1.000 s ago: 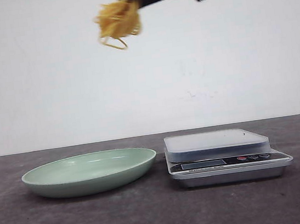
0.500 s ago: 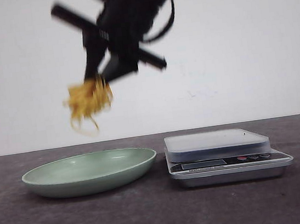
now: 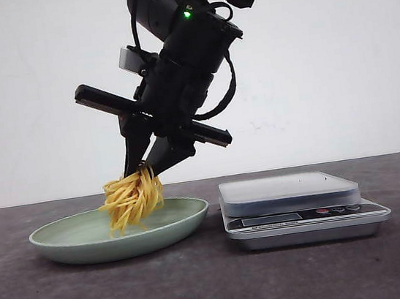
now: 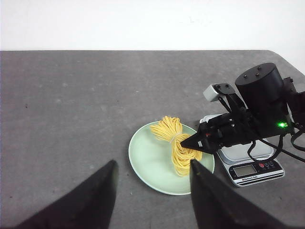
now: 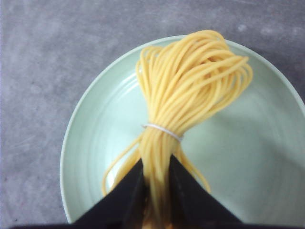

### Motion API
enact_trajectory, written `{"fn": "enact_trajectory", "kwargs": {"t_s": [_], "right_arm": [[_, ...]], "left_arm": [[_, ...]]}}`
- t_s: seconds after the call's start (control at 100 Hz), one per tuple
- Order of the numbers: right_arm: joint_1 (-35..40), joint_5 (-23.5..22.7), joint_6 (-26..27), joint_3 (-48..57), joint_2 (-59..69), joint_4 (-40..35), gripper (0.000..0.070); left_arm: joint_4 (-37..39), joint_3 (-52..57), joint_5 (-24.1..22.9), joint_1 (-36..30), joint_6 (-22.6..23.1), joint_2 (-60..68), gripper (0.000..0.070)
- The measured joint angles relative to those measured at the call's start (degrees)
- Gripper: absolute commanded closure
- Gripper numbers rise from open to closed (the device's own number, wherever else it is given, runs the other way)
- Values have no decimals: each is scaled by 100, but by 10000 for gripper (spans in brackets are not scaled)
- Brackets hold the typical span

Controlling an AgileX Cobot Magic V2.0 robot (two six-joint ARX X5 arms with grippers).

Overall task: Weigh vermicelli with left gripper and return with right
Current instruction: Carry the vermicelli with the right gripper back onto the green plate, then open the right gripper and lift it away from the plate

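Observation:
The vermicelli (image 3: 129,198), a bundle of yellow strands tied with a thin band, hangs from my right gripper (image 3: 144,170) and reaches down into the pale green plate (image 3: 64,237). The right wrist view shows the right gripper (image 5: 156,179) shut on the vermicelli (image 5: 190,81), with the looped end spread over the plate (image 5: 86,143). The left gripper (image 4: 152,176) hovers open and empty, high above the table on the near side of the plate (image 4: 147,160). In that view the vermicelli (image 4: 172,143) lies across the plate under the right arm (image 4: 252,114).
A silver kitchen scale (image 3: 296,207) with an empty platform stands just right of the plate, also seen as the scale (image 4: 250,164) in the left wrist view. The dark grey tabletop (image 3: 204,289) ends at a white wall behind.
The right arm has swung down and to the left, carrying the vermicelli from high above the table down into the plate.

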Motion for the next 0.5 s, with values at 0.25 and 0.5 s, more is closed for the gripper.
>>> {"fn": "enact_trajectory", "kwargs": {"t_s": [0.25, 0.5], "right_arm": [[17, 15, 0, 2, 0, 35, 281], [-24, 151, -278, 26, -286, -173, 284]], "left_arm": [[-2, -2, -2, 0, 0, 0, 432], [-26, 0, -2, 0, 2, 0, 432]]}}
